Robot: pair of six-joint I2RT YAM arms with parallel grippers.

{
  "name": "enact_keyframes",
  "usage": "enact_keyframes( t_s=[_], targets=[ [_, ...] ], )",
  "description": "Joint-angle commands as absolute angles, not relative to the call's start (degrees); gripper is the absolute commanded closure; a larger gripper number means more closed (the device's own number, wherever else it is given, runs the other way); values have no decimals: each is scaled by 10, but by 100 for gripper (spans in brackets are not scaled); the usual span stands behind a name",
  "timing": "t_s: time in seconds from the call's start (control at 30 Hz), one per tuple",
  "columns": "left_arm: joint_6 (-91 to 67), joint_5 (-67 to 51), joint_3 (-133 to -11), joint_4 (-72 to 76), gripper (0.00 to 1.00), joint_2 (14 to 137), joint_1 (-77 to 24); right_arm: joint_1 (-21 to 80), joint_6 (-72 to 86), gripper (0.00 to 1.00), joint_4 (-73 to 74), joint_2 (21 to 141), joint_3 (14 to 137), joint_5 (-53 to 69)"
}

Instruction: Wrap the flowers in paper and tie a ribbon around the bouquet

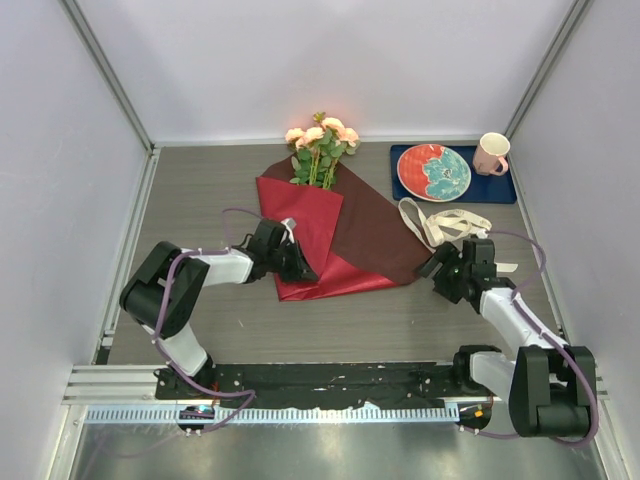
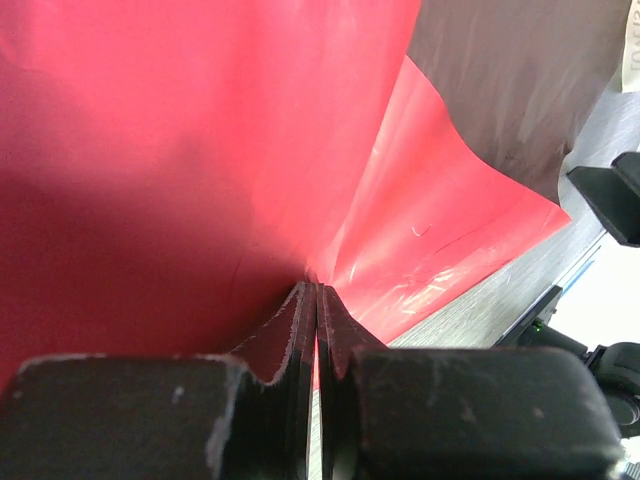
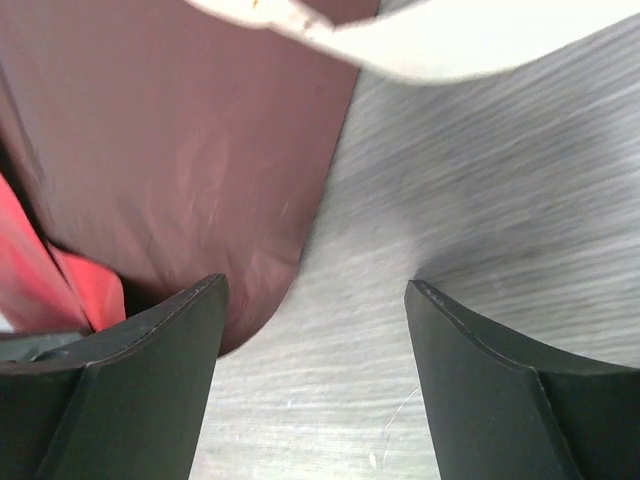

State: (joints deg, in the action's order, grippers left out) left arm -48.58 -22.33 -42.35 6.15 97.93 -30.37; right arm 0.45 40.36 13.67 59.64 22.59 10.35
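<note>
The peach-pink flowers (image 1: 320, 135) lie at the back with their stems under a folded flap of the red paper (image 1: 345, 235). My left gripper (image 1: 298, 265) sits at that flap's near left edge. In the left wrist view my left gripper (image 2: 317, 292) is shut on a thin fold of the paper (image 2: 150, 150). My right gripper (image 1: 437, 268) stands open just off the paper's right corner, nothing between its fingers. In the right wrist view my right gripper (image 3: 315, 300) hovers over bare table, with the maroon paper (image 3: 180, 150) to its left and the cream ribbon (image 3: 450, 40) ahead. The ribbon (image 1: 440, 222) lies looped beside the paper.
A red and teal plate (image 1: 433, 172) and a pink mug (image 1: 491, 153) stand on a dark blue mat (image 1: 503, 190) at the back right. Grey walls close in the table on three sides.
</note>
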Motion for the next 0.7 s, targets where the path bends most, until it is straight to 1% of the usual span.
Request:
enact_keyframes(
  t_s=[0.0, 0.03, 0.07, 0.1, 0.13, 0.23, 0.27, 0.37, 0.4, 0.43, 0.47, 0.5, 0.57, 0.67],
  targets=[
    [-442, -146, -388, -33, 93, 992, -283, -44, 366, 23, 90, 651, 274, 103],
    [-440, -147, -389, -34, 94, 991, -283, -44, 358, 32, 89, 663, 289, 102],
    [-440, -150, -389, -33, 94, 987, -283, -44, 338, 35, 85, 677, 303, 117],
    [-441, -153, -391, -33, 94, 986, -283, -42, 333, 42, 84, 688, 325, 120],
    [-442, -159, -392, -28, 94, 986, -283, -37, 330, 44, 81, 687, 332, 118],
    [-448, -183, -396, -16, 94, 987, -284, 0, 319, 44, 36, 692, 349, 113],
    [-449, -185, -398, -15, 94, 990, -284, 29, 311, 43, 29, 706, 360, 111],
    [-448, -187, -404, -15, 94, 994, -284, 61, 310, 42, 25, 808, 423, 116],
    [-449, -191, -405, -14, 94, 994, -284, 62, 317, 44, 24, 833, 451, 108],
    [-452, -192, -405, -13, 94, 994, -284, 62, 318, 47, 18, 878, 464, 102],
    [-453, -192, -404, -11, 94, 991, -284, 62, 317, 51, 14, 899, 478, 96],
    [-453, -193, -403, -10, 94, 988, -285, 62, 316, 59, 11, 917, 502, 89],
    [-455, -195, -399, -7, 94, 985, -286, 56, 314, 60, 14, 962, 527, 69],
    [-458, -197, -398, -3, 94, 984, -291, 37, 322, 62, 27, 985, 552, 34]
  ],
)
